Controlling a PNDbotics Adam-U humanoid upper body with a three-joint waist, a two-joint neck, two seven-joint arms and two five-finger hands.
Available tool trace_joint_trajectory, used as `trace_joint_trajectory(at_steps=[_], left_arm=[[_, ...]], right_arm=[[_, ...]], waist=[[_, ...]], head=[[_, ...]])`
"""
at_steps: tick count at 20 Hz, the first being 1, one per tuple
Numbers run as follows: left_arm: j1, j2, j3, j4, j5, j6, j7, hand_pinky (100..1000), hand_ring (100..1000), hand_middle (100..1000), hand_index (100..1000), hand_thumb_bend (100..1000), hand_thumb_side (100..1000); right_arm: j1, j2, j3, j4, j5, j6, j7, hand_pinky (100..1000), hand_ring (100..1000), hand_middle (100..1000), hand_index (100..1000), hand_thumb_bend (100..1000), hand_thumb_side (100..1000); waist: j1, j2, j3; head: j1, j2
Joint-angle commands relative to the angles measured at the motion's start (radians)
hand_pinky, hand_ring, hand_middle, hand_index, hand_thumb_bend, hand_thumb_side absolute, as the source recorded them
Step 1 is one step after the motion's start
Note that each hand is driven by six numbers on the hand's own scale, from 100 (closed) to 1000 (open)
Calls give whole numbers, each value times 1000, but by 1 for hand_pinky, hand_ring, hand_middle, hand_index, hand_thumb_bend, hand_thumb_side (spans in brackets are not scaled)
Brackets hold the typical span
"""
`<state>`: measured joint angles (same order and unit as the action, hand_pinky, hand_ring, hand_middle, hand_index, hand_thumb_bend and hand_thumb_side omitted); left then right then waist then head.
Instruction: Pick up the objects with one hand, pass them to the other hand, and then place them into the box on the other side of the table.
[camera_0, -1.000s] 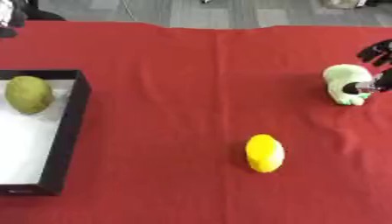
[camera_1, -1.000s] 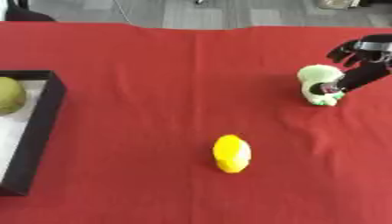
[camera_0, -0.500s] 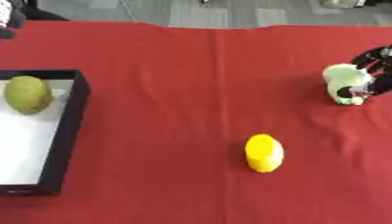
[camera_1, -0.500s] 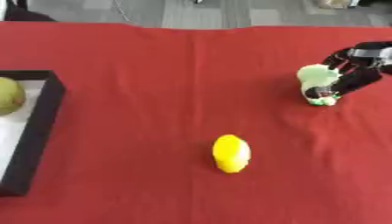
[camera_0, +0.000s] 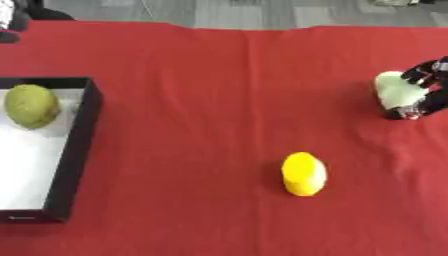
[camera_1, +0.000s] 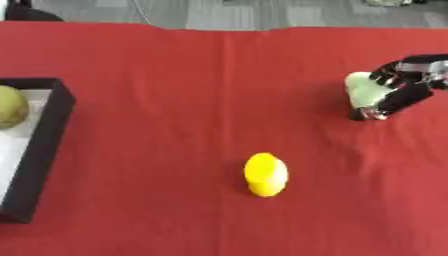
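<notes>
A pale green rounded object (camera_1: 363, 92) sits at the right side of the red table. My right hand (camera_1: 404, 89) comes in from the right edge, fingers and thumb curled round it. A yellow cylindrical object (camera_0: 304, 173) lies alone near the table's middle, toward the front. At the far left stands a black-walled box (camera_0: 77, 145) with a white floor, and a green rounded fruit (camera_0: 31, 105) lies in its far end. My left hand just shows at the left edge of the left eye view.
The red cloth (camera_0: 201, 100) covers the whole table, with grey floor beyond its far edge. A dark shape (camera_0: 16, 20) sits at the far left corner.
My right hand has closed in on the pale green object, its fingers now wrapped round it. The yellow object and the fruit in the box have not moved.
</notes>
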<state>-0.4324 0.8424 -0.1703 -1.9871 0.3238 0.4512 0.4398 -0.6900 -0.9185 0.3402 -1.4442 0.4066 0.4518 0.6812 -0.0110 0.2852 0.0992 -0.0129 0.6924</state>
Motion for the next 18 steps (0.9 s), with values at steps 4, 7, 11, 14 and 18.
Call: trace_joint_trajectory(at_steps=[4,7,11,14,18], left_arm=[[-21,15,6,-13,0,2,-2,803,732,600,714,100,713],[-24,14,3,-13,0,2,-6,805,734,600,715,100,710],[-30,12,1,-13,-1,1,-10,807,734,600,715,100,717],[-32,11,0,-13,-2,2,-13,808,735,600,716,100,718],[-35,9,-2,-13,-3,2,-16,809,732,600,717,100,720]], right_arm=[[-8,-6,-13,35,13,3,-8,972,906,872,934,583,375],[-9,-3,-18,43,6,17,-31,960,887,858,916,514,333],[-5,1,-20,54,8,42,-72,942,860,829,889,484,262],[-3,4,-27,68,0,66,-103,920,824,792,854,443,147],[2,2,-33,76,-11,81,-142,901,764,731,790,383,100]], waist=[[2,12,5],[1,15,6],[1,21,8],[2,27,10],[3,33,11]], head=[[-5,-8],[-7,-8],[-10,-12],[-11,-15],[-13,-18]])
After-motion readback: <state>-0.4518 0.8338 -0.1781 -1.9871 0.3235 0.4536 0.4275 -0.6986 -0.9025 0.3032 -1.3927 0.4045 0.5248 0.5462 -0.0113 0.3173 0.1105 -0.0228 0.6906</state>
